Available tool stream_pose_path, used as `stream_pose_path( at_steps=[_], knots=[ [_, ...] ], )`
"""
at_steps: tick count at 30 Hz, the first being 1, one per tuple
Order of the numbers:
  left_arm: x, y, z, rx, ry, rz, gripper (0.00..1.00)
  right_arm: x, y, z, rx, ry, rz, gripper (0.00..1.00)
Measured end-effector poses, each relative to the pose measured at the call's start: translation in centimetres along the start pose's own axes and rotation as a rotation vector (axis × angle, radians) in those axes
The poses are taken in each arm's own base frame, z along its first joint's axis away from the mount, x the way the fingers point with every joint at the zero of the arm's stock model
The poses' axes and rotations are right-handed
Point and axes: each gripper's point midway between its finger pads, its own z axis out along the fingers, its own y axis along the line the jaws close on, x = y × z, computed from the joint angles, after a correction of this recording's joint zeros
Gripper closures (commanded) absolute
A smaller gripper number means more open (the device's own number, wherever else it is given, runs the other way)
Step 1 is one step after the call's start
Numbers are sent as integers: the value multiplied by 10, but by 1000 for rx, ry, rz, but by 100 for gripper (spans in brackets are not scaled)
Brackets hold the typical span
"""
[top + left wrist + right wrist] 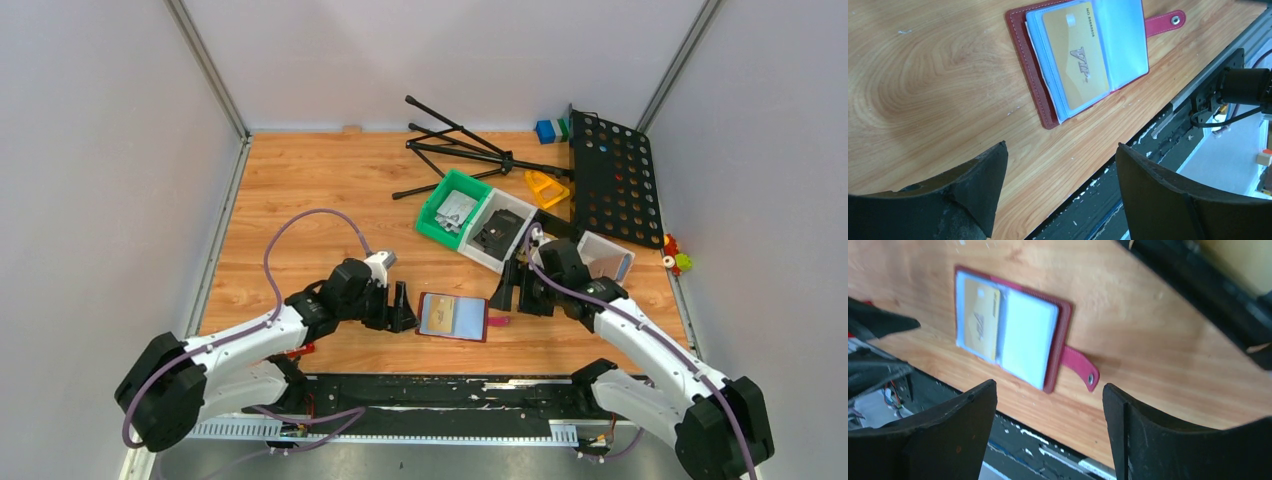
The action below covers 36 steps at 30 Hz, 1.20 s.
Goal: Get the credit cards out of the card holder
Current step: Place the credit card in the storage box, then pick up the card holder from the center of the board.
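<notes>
The left gripper [404, 308] hovers just left of the card holder [453, 316], its jaws spread and holding nothing, probably lined up to pin the cover or reach a card. The card holder lies opened flat on the desk [300, 200] between the two arms, near the front edge. A gold card [1075, 55] sits inside a clear sleeve, and the snap tab [1164, 22] sticks out toward the right. The right gripper [510, 292], also spread and empty, is moving quickly near that tab. The wood-grain desk carries a green bin [455, 207] and a black perforated panel [612, 178] farther back, with plain pale walls around it.
</notes>
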Motion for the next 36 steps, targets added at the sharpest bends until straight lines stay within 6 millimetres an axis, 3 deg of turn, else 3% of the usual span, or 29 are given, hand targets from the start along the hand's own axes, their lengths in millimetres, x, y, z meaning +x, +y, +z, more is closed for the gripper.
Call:
stream_pose_path(
  at_steps=[4, 12, 13, 17, 19, 23, 30, 36],
  knots=[
    [5, 6, 8, -21, 29, -14, 19, 29, -5, 3, 9, 68, 28, 30],
    [10, 11, 16, -36, 52, -27, 20, 58, -16, 22, 100, 182, 42, 43],
    [10, 12, 16, -37, 54, -28, 21, 61, -18, 26, 118, 196, 45, 47],
    [12, 14, 20, -44, 63, -33, 26, 75, -19, 36, 160, 244, 15, 86],
    [13, 15, 21, -47, 65, -34, 31, 77, -17, 40, 163, 250, 14, 99],
    [14, 9, 21, -37, 69, 12, 34, 75, -10, 41, 134, 239, 21, 100],
    [0, -38, 9, 41, -40, 279, 28, 60, 19, 25, 8, 173, 12, 100],
    [-4, -57, 9, 55, -115, 487, 20, 55, 35, 19, -58, 166, 27, 100]
  ],
)
